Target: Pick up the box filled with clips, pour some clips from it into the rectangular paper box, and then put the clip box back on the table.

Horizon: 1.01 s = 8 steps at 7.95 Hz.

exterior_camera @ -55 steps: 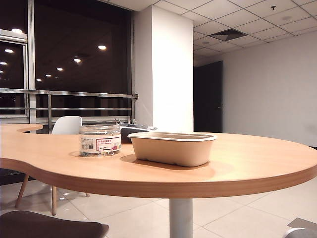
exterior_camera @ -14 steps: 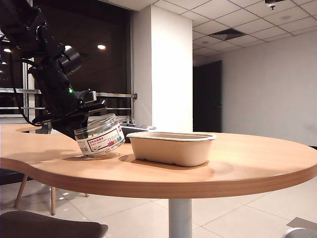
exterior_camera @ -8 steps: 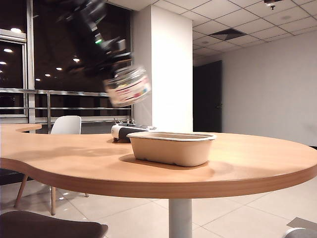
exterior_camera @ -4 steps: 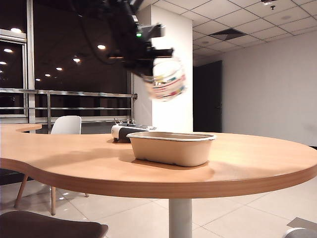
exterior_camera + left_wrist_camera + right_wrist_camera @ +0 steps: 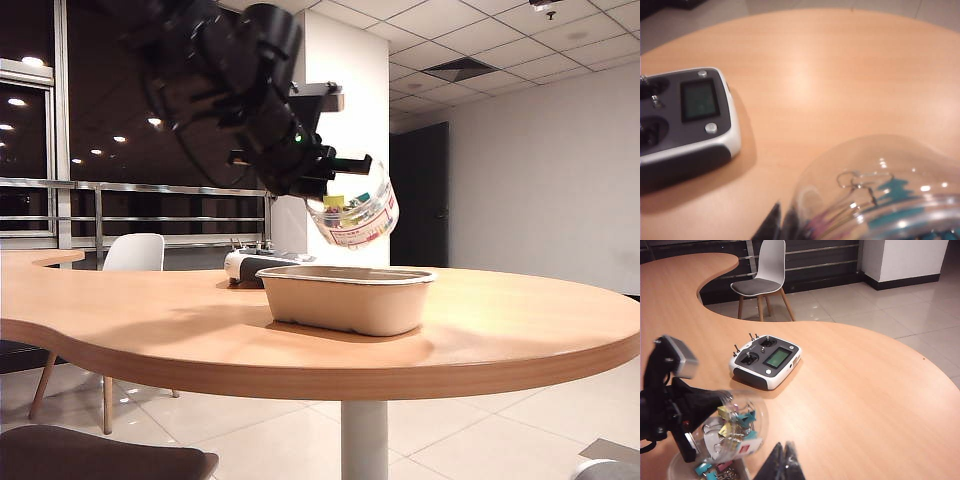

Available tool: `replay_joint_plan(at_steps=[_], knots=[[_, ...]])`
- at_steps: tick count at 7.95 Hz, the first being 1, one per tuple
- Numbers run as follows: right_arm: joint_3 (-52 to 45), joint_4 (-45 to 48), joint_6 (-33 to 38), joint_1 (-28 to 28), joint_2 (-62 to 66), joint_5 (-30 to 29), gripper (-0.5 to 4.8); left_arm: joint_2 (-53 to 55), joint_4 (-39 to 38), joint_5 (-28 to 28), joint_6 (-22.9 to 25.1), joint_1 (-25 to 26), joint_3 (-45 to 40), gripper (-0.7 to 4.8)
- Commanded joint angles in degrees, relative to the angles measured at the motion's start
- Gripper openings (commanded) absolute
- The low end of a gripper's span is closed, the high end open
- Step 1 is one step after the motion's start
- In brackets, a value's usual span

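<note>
The box filled with clips [image 5: 357, 216], a clear round jar with a barcode label, hangs tilted over the rectangular paper box [image 5: 345, 298]. My left gripper [image 5: 348, 182] is shut on it. In the left wrist view the jar [image 5: 875, 195] fills the near corner beside one dark finger [image 5: 771, 227]. Colourful clips [image 5: 735, 421] show through the jar [image 5: 730, 432] in the right wrist view. A few clips [image 5: 705, 469] lie below it, inside the paper box's rim [image 5: 744, 469]. My right gripper [image 5: 783, 461] is shut on nothing, higher over the table [image 5: 865, 390] than the jar.
A grey-and-white remote controller [image 5: 766, 361] lies on the table behind the paper box, also seen under the left wrist [image 5: 685, 125]. A white chair [image 5: 762, 275] stands past the table's curved edge. The left arm [image 5: 230, 80] reaches in from the upper left.
The left arm has lifted the jar off the table, carried it right to above the paper box, and tipped it further over. The right arm has moved sideways and turned.
</note>
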Motion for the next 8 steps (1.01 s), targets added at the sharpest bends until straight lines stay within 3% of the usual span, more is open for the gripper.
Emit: replay_joint_plan(at_steps=[1,2,4,5,6,7,8], knots=[[0.42,0.92,-0.15,0.02,0.09,-0.24,-0.01,-4.26,48.7,4.17,11.19,-1.29,-24.87,-0.06],[0.42,0.92,-0.15,0.02,0.09,-0.24,-0.01,-3.65,48.33,5.88,17.94,-1.49,-24.87,-0.06],[0.42,0.92,-0.15,0.02,0.09,-0.24,-0.01,-1.9,50.53,7.45,22.77,-1.4,-24.76,-0.06],[0.42,0.9,-0.15,0.02,0.09,-0.26,-0.01,2.34,53.44,6.29,28.17,-1.4,-24.24,-0.06],[0.42,0.9,-0.15,0.02,0.09,-0.31,-0.01,3.04,55.69,6.32,28.85,-1.4,-24.26,-0.06],[0.35,0.52,-0.15,0.02,0.09,-0.37,-0.01,4.13,67.49,6.38,29.79,-1.4,-24.13,-0.06],[0.33,0.44,-0.15,0.02,0.09,-0.39,-0.01,4.15,67.54,6.08,28.74,-1.4,-24.13,-0.06]])
